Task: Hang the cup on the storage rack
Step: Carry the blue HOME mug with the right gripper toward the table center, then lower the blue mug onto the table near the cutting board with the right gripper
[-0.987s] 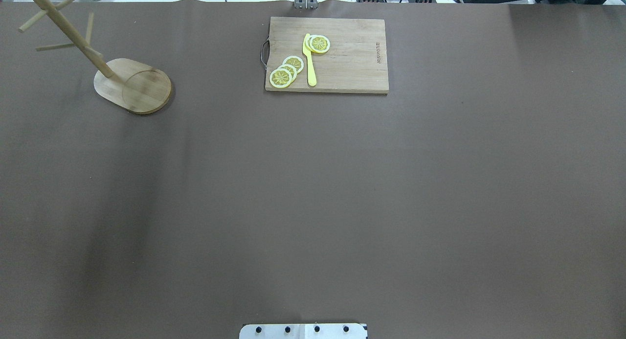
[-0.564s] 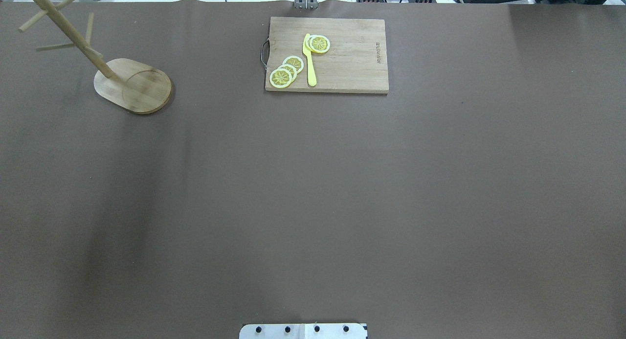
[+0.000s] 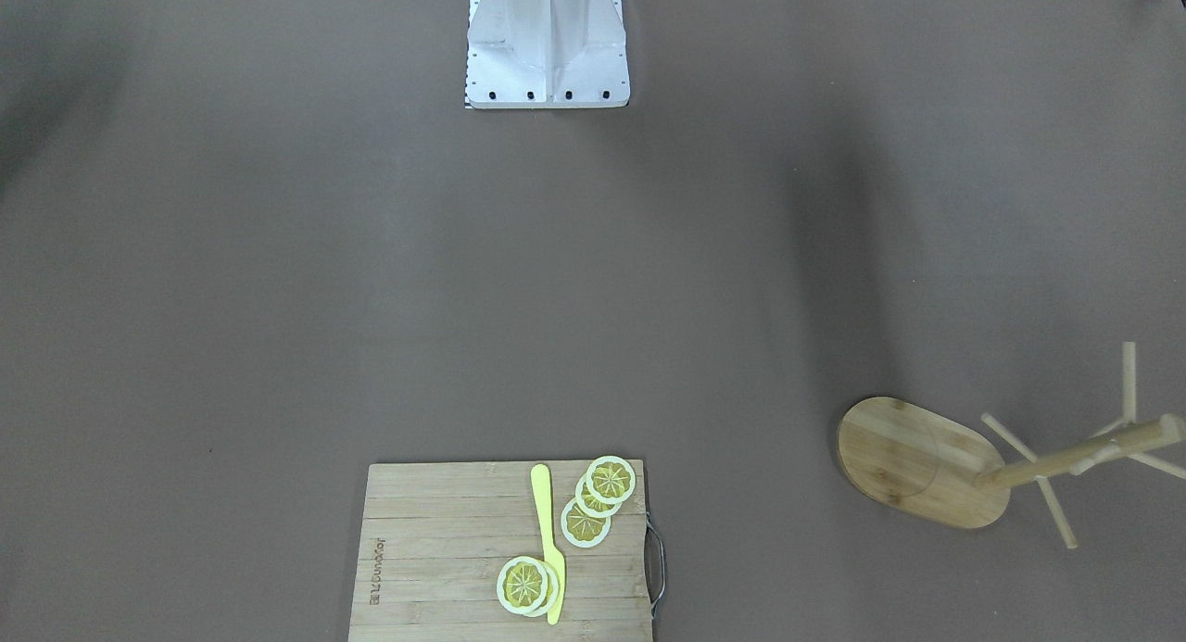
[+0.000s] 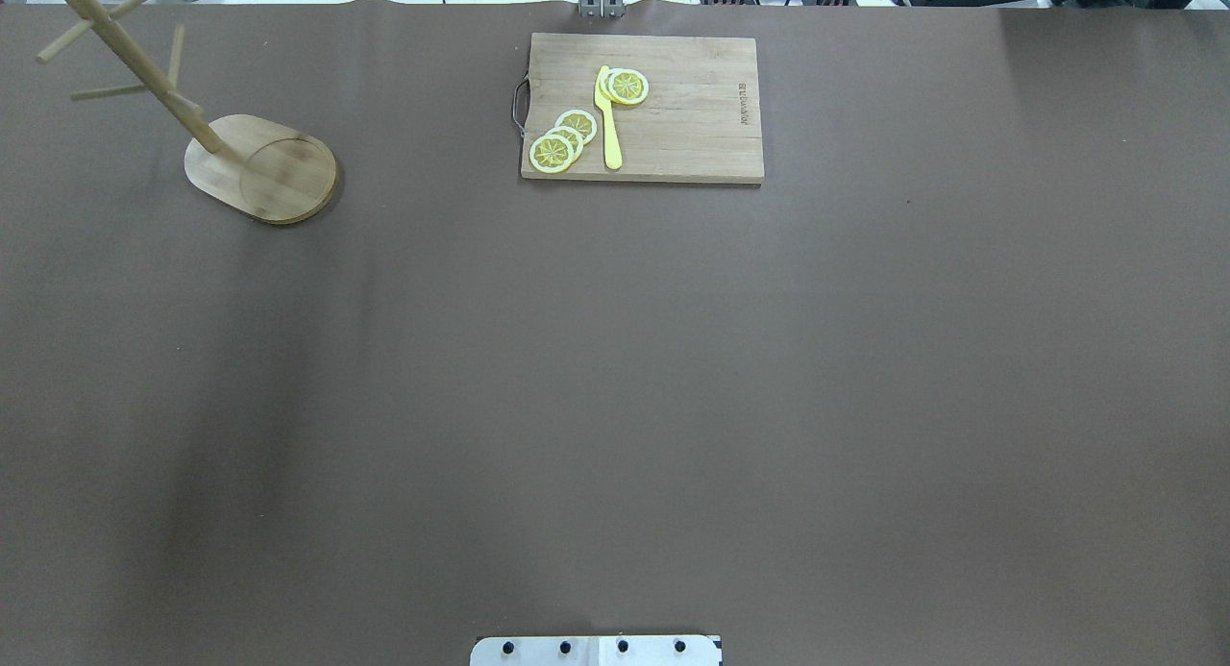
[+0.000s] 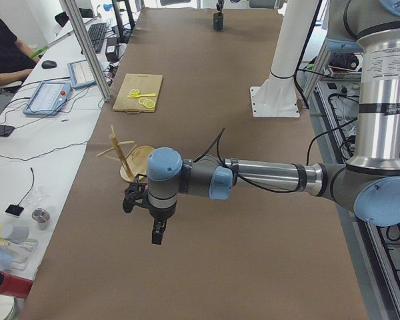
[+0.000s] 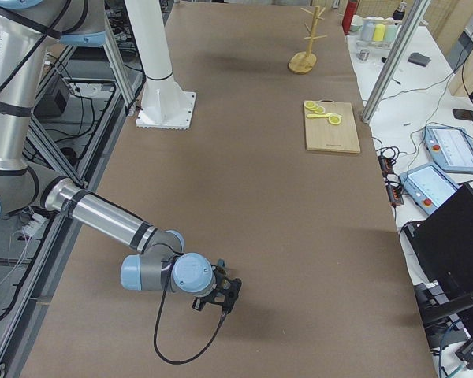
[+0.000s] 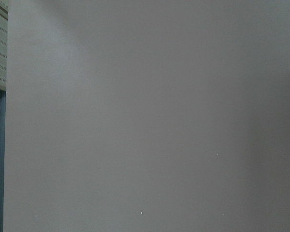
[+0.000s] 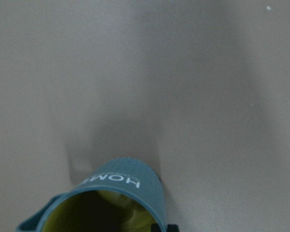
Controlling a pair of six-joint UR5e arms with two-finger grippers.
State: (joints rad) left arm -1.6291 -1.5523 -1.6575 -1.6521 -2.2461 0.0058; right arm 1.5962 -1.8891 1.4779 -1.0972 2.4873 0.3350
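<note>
Spanning every view, the brown table (image 4: 615, 407) carries a board (image 4: 692, 128) at its far middle and the rack (image 4: 259, 171) upright at the far left corner, pegs bare. The left gripper (image 5: 158, 233) points down above bare cloth, and the right gripper (image 6: 221, 298) sits low at the table's right end. I cannot tell how wide either claw stands. The cup (image 8: 121, 181) fills the bottom of the right wrist view, mouth toward the camera, well apart from the rack. Lemon slices (image 4: 553, 152) and a knife (image 4: 609, 137) lie on the board.

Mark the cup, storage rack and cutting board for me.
cup (image 8: 130, 169): right wrist view, outer wall above the lettering.
storage rack (image 4: 279, 176): overhead view, oval base.
cutting board (image 4: 692, 118): overhead view, bare wood.
</note>
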